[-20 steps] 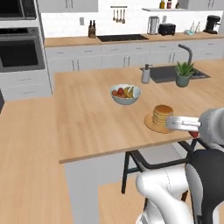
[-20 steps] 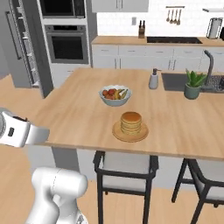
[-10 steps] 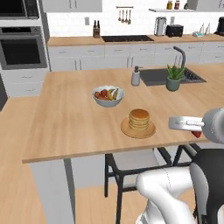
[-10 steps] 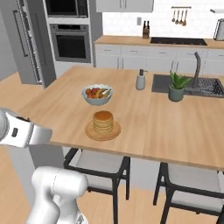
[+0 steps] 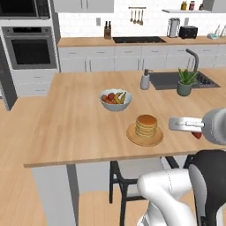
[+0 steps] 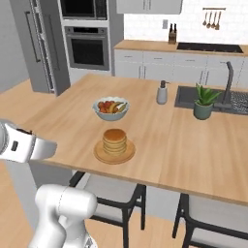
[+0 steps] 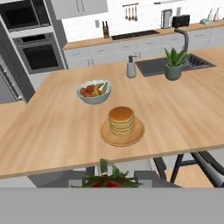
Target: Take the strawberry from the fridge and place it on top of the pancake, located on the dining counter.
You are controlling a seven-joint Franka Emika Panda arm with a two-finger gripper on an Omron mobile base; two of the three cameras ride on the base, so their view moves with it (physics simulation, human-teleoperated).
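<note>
The strawberry (image 7: 107, 181), red with green leaves, sits between my finger tips at the bottom of the hand view, and my gripper (image 7: 109, 182) is shut on it. From the left base view the gripper (image 5: 196, 133) holds the red strawberry (image 5: 197, 135) over the near edge of the dining counter (image 5: 79, 128), just right of the pancake (image 5: 146, 125) on its tan plate (image 5: 132, 136). The hand looks straight at the pancake (image 7: 121, 120), which stands a short way ahead. The pancake (image 6: 115, 141) also shows in the right base view, with the grey fridge (image 6: 41, 46) at far left.
A grey fruit bowl (image 5: 115, 99) stands behind the stack. A soap dispenser (image 5: 145, 80), a potted plant (image 5: 185, 82) and the sink (image 5: 170, 80) lie further back right. Dark stools (image 6: 121, 206) are tucked under the near edge. The wall oven (image 5: 31, 46) is back left.
The whole picture has shifted because the base has driven; the pancake and counter now sit nearer and more central. My gripper still holds the strawberry.
</note>
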